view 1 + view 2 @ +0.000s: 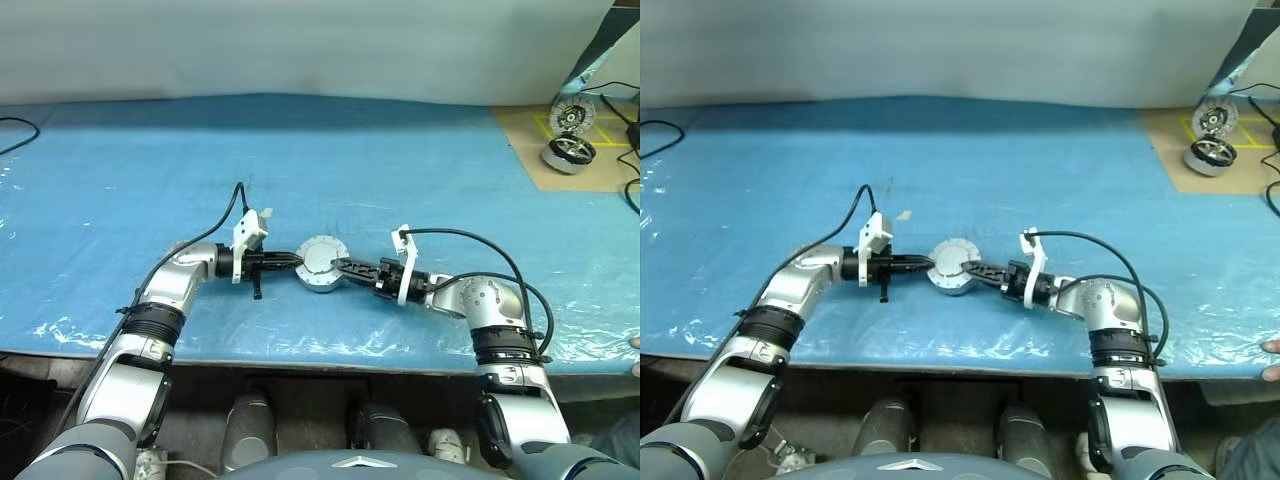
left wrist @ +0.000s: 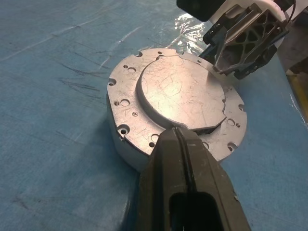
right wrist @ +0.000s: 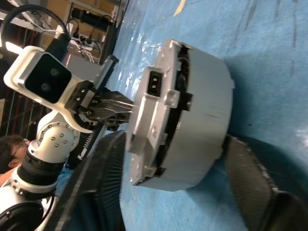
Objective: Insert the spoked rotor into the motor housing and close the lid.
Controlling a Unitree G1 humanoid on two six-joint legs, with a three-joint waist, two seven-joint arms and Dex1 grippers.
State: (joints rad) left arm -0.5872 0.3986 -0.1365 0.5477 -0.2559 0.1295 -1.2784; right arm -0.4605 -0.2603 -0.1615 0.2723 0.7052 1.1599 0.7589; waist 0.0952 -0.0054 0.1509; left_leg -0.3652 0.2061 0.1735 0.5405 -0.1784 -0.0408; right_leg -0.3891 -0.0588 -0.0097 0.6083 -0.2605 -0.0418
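Observation:
The motor housing [image 1: 322, 277] sits in the middle of the blue table, a round silver cup. Its lid [image 2: 183, 94] lies down over it, and a thin gap between lid and housing [image 3: 202, 110] shows in the right wrist view. The spoked rotor is hidden. My left gripper [image 1: 298, 262] is shut, and its fingertips [image 2: 175, 137] press on the lid's near rim. From the other side my right gripper [image 3: 173, 139] reaches in open. One finger [image 2: 219, 60] is over the lid's rim and the other finger [image 3: 250, 178] is by the housing's base, with a small gap.
A tan board [image 1: 520, 140] lies at the back right with another motor [image 1: 568, 153] and an upright disc [image 1: 572, 115] on it. A black cable [image 1: 12, 128] lies at the far left. A person's fingers [image 1: 633, 345] show at the table's right front edge.

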